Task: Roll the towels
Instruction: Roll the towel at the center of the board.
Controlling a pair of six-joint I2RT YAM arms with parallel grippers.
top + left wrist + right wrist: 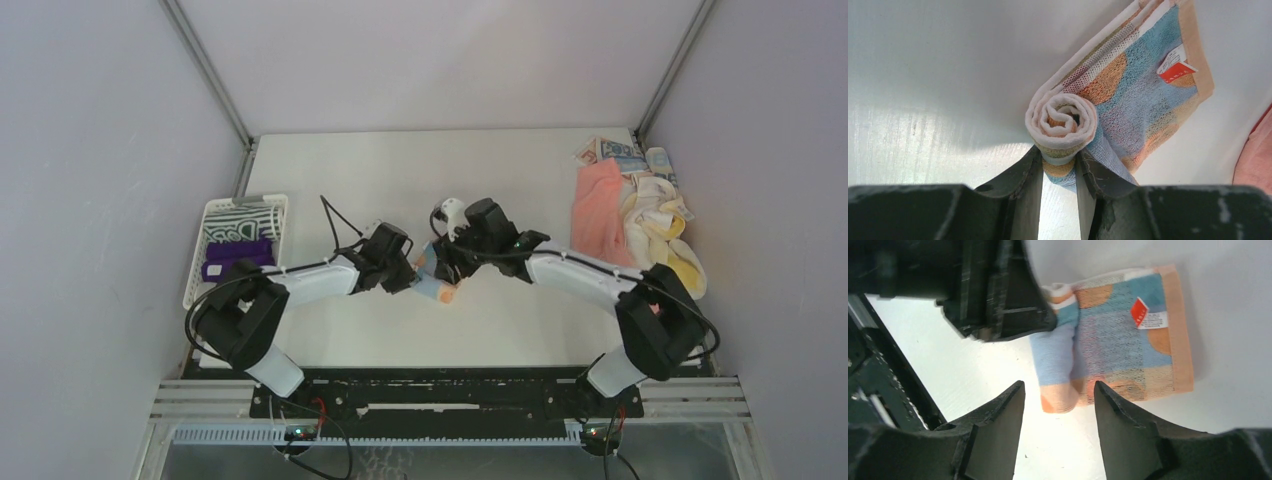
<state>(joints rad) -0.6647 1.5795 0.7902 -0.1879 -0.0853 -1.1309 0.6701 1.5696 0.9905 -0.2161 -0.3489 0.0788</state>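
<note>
— Where's the left gripper (1058,159)?
— I have it pinching one end of the roll in the light-blue towel (1135,95).
— And the right gripper (1058,390)?
— Spread, hanging over the roll's other end. The towel lies mid-surface (400,170), its tail flat.

No wording can be read on the gripped towel: the only marking is a small red-and-white sewn-in fabric tag (1174,67) on the flat part of the half-rolled light-blue terry towel with orange patches (1143,100), its tiny white print too small to make out.
</note>
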